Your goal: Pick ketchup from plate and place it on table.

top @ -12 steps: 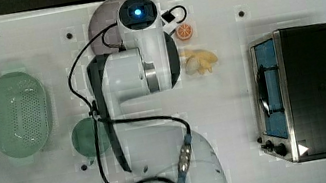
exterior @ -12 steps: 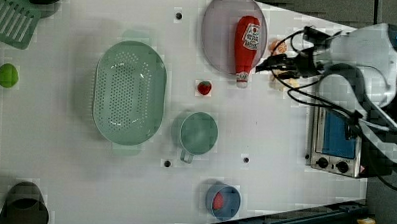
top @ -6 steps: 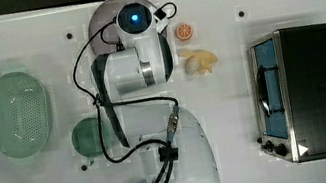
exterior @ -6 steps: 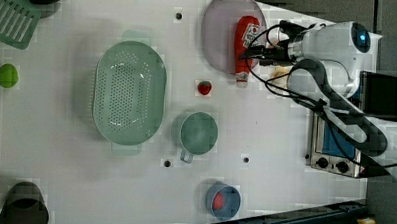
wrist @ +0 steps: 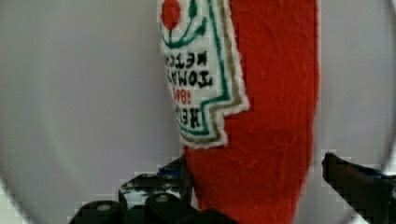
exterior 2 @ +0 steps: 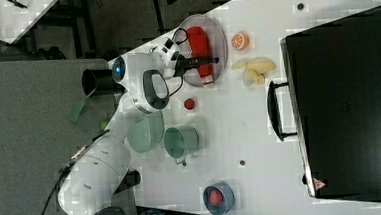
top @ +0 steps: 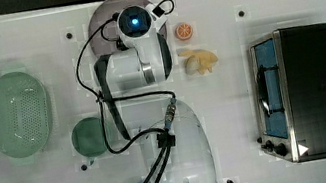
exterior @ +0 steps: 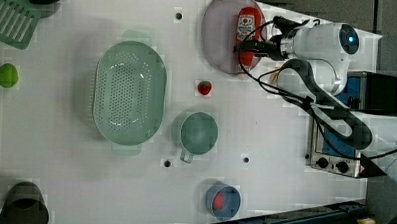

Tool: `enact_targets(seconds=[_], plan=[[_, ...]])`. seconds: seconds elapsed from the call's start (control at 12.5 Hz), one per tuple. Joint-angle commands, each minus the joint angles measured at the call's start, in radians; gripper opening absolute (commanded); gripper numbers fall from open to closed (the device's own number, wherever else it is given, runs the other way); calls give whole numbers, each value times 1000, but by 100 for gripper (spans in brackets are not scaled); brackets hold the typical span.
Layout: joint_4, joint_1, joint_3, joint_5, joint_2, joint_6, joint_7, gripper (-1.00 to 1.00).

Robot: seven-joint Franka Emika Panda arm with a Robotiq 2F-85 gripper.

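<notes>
A: Ketchup?

B: Lying flat on the plate, label up. In the left view it sits toward the plate's right side, cap end pointing down the picture. Red, fuzzy-looking surface in the wrist view.

A: Gripper?

B: Down over the bottle's lower half. Fingers spread wide, one on each side of the bottle. In the wrist view the dark finger on one side is right against the red, the other finger stands off with a gap of plate showing. Not clamped on it.

A: Plate's place on the table?

B: At the far edge, top of the left view. In the top view the arm's wrist covers most of it, only a lilac rim shows.

A: Neighbours?

B: Orange slice just beside the plate on the top view's right, banana pieces below that. Small red strawberry near the plate's lower edge in the left view. Green cup further down, oval basket to the left view's left of it. Blue bowl with something red inside near the lower edge. Toaster oven well apart, on the top view's right.

A: Far corners?

B: Green spatula and a lime on the left view's left, dark cup at its bottom left.
</notes>
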Motion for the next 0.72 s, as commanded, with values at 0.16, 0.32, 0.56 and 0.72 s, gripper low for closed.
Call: enact_targets(seconds=[0.16, 0.32, 0.56, 0.72], plan=[[49, 12, 5, -16, 7, 5, -26, 21], [52, 12, 6, -16, -6, 6, -26, 20], [48, 9, 8, -15, -94, -9, 6, 20], [38, 3, 8, -15, -192, -118, 41, 20]])
